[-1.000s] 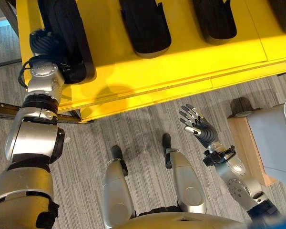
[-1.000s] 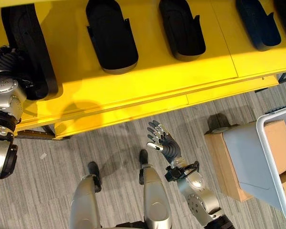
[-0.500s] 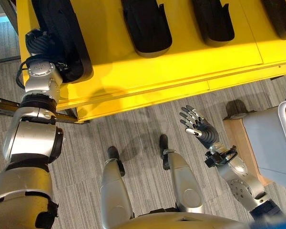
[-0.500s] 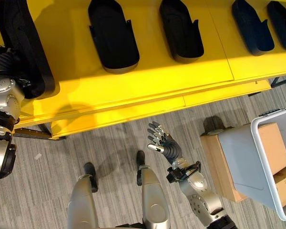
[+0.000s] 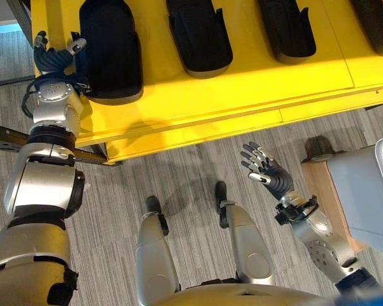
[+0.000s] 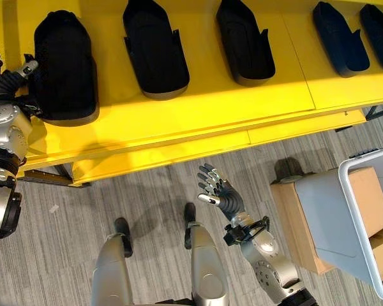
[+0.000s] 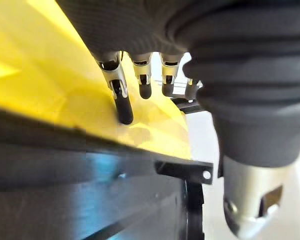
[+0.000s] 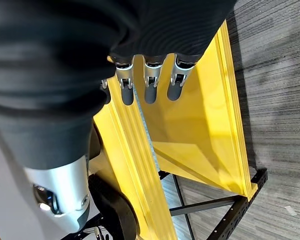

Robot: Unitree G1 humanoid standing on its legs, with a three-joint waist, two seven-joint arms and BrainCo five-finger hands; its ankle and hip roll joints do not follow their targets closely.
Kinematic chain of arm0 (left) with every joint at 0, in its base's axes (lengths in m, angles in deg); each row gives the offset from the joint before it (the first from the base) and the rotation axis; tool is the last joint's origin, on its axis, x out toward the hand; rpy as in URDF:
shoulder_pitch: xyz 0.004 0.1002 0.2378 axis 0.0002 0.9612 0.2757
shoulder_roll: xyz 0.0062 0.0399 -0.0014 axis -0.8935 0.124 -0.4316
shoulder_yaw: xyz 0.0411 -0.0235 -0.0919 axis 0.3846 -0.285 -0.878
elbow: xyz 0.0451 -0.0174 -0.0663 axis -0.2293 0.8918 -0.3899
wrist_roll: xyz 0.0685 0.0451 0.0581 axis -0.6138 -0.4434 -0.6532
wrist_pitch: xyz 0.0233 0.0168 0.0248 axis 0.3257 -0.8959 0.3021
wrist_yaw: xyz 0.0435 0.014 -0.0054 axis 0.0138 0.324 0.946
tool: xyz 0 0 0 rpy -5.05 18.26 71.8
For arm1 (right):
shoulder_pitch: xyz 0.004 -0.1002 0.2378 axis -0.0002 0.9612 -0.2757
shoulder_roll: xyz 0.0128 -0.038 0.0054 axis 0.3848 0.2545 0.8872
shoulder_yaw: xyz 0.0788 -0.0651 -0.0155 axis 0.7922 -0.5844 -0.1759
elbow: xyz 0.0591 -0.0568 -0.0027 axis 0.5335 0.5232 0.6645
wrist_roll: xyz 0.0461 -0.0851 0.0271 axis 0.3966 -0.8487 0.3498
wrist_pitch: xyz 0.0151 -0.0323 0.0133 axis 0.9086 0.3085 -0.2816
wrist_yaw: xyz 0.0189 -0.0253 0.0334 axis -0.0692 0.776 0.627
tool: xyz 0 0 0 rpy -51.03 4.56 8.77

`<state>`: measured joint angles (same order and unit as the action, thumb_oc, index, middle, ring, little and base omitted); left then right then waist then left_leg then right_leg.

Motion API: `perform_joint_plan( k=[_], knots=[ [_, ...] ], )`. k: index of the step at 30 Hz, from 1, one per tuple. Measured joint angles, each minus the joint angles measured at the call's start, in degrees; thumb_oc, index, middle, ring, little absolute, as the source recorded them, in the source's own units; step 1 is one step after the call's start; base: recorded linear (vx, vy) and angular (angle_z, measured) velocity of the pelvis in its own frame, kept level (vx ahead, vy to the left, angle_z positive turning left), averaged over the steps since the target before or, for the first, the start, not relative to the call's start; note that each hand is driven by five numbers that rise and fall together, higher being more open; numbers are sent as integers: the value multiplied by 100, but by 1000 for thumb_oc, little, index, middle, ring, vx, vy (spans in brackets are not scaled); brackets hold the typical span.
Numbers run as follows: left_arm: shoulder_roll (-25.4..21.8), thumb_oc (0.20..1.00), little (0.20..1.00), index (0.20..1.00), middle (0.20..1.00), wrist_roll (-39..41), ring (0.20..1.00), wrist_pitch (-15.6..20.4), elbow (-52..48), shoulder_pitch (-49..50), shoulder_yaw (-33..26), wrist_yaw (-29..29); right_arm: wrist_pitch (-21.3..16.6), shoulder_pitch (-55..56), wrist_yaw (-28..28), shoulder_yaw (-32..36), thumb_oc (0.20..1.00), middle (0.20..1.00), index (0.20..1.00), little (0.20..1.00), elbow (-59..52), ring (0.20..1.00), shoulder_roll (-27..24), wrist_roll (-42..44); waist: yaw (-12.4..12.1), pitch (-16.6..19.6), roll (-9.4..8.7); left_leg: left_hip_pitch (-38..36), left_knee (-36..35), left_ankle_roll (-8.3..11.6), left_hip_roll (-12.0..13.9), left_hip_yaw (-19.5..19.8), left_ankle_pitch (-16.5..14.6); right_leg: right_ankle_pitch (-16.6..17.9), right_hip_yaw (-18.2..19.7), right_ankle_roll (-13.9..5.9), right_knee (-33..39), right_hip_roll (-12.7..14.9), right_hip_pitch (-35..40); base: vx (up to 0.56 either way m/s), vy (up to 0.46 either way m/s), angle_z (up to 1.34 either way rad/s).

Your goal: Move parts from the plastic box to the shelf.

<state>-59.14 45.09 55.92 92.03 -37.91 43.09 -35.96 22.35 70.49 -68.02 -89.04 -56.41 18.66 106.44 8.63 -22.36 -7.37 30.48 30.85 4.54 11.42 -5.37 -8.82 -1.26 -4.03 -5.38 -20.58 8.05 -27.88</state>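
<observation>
Several black moulded parts lie in a row on the yellow shelf (image 5: 198, 89). The leftmost part (image 5: 108, 48) rests flat near the shelf's left end. My left hand (image 5: 51, 56) is open right beside that part's left edge, holding nothing; its straight fingers (image 7: 121, 100) hang over the yellow surface. My right hand (image 6: 220, 191) is open, palm inward, over the floor in front of the shelf and holds nothing. The grey plastic box (image 6: 335, 210) stands at the far right, with brown cartons (image 6: 370, 194) showing inside it.
The plastic box sits on a brown cardboard stand (image 6: 286, 204) on the grey striped floor. A dark metal rail (image 5: 0, 137) runs under the shelf's left end. More black parts (image 6: 242, 41) fill the shelf towards the right.
The leftmost part stood tilted on its edge against my left hand; now it lies flat and the hand has let go and sits at its left. The right hand has barely moved.
</observation>
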Motion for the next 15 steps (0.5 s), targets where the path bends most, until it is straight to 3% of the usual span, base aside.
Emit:
perform_joint_plan(
  k=[15],
  knots=[
    [-55,1000,1000,1000,1000,-41,1000,0,-10,1,-77,-17,2,114,90,13,1000,1000,1000,1000,-2,1000,-21,0,-25,58,16,50,44,-4,-4,9,-2,-5,1,3,-89,8,-70,0,0,0]
  ],
)
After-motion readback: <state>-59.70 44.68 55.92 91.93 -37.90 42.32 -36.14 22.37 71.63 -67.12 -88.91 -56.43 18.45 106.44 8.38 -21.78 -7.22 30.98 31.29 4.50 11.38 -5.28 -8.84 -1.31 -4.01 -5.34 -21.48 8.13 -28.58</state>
